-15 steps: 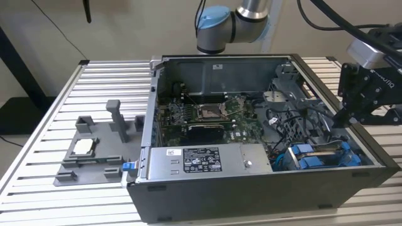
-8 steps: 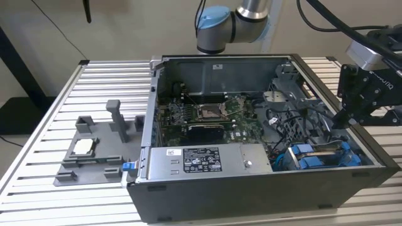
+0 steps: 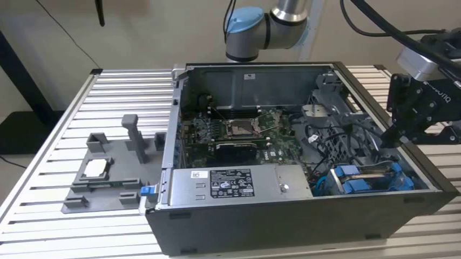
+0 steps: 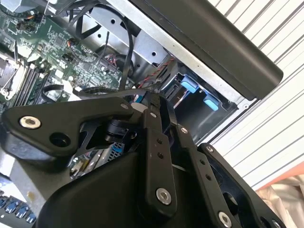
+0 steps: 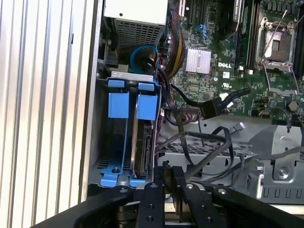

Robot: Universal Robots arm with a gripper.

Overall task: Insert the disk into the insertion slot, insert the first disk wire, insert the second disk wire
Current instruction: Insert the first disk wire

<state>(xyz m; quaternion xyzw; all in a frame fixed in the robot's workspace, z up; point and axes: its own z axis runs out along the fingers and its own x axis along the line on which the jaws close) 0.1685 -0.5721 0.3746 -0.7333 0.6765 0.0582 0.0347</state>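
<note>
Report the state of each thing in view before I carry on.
disk: seated on edge in the insertion slot.
insertion slot: holds the disk in one of its two bays.
black wire connector: loose, unplugged.
computer case: side open.
gripper: hovering over the case, by the slot.

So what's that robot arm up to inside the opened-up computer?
The arm's gripper hangs over one corner of the open computer case, just above the insertion slot with its blue tabs. The disk, in its blue carrier, already sits in that slot. Loose cables lie beside it; whether any is plugged into the disk can't be made out.
</note>
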